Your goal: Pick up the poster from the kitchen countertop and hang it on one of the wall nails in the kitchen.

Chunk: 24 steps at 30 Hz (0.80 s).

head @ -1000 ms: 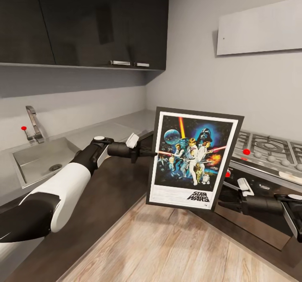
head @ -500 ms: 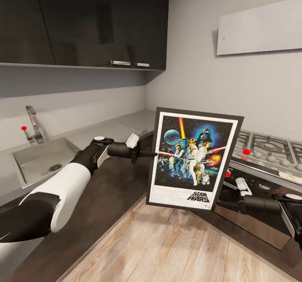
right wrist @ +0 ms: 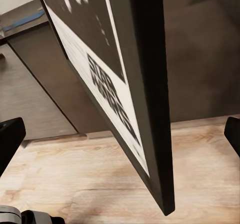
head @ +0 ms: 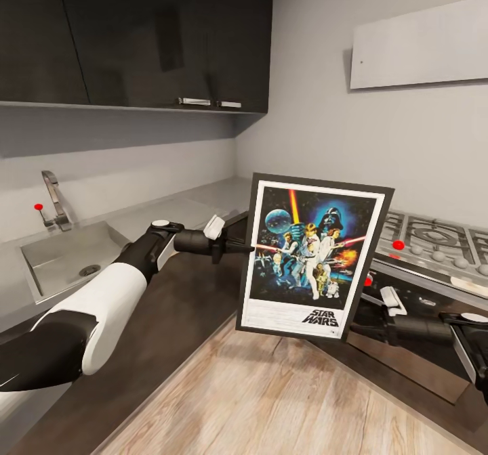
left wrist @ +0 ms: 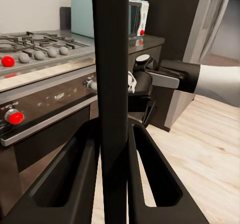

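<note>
The poster (head: 312, 257) is off the counter (head: 169, 211) and in the air in front of the robot, above the wood floor (head: 285, 401), so the pick-up looks done and the carrying step is in hand. Hanging is not yet begun. The next move, as I judge it, calls for finding a wall nail and bringing the frame's back up to it; no nail can be made out for certain on the grey wall (head: 325, 103) here.

Nearest, the left arm reaches forward from the left side, forearm roughly level, and the left claw (head: 240, 246) meets the poster's left edge at about mid-height. In the left wrist view its two fingers (left wrist: 75, 174) sit tight on either side of the thin black frame (left wrist: 112, 84), clamped on it.

The right arm comes in low from the right, and the right claw (head: 362, 313) is at the poster's lower right corner. In the right wrist view its fingertips (right wrist: 10, 139) stand wide apart with the frame edge (right wrist: 150, 84) between them and clear of both, so it grips nothing.

The poster stands nearly upright, print facing the head camera, tilted slightly. Beyond it lie the counter with its sink (head: 68, 255) to the left and the stove (head: 434, 238) to the right.
</note>
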{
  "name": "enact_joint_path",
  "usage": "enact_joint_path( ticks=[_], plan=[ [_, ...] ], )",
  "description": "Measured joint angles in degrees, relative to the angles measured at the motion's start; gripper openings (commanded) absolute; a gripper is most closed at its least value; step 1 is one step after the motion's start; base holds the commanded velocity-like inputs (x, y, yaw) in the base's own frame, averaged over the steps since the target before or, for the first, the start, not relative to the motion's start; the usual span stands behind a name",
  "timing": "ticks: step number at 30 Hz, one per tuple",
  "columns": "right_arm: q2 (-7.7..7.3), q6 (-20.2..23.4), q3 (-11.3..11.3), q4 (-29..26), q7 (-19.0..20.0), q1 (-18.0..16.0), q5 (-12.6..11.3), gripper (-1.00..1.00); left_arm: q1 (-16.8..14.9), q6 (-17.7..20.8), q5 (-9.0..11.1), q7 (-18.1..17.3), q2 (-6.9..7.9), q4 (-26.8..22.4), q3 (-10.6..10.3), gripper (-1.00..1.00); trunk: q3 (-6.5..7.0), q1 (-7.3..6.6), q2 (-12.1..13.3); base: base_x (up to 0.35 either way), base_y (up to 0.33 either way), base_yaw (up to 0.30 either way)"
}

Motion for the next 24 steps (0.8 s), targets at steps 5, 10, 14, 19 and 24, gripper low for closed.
enact_joint_path(
  ticks=[5, 10, 14, 19, 24],
  plan=[
    [0.43, 0.0, 0.1, 0.0, 0.0, 0.0, 0.0, 1.0, 0.0, 0.0, 0.0, 0.0, -0.02, 0.0, 0.0, -1.0, 0.0, 0.0, 0.0, 0.0, 0.0, 0.0],
    [0.7, 0.0, 0.1, 0.0, 0.0, 0.0, 0.0, 1.0, 0.0, 0.0, 0.0, 0.0, -0.02, 0.0, 0.0, -1.0, 0.0, 0.0, 0.0, 0.0, 0.0, 0.0],
    [0.71, -0.1, 0.1, 0.0, 0.0, 0.0, 0.0, 1.0, 0.0, 0.0, 0.0, 0.0, 0.02, 0.0, 0.0, -1.0, 0.0, 0.0, 0.0, 0.0, 0.0, 0.0],
    [0.71, -0.8, 0.1, 0.0, -0.1, 0.0, 0.1, -1.0, 0.0, -0.1, 0.1, 0.0, -0.02, 0.0, -0.1, -1.0, 0.0, 0.0, 0.0, 0.0, 0.0, 0.0],
    [0.67, -3.4, 0.1, 0.1, -0.2, 0.0, 0.2, -1.0, 0.0, -0.4, 0.5, 0.0, 0.04, 0.1, -0.2, -1.0, 0.0, 0.0, 0.0, 0.0, 0.0, 0.0]
  ],
)
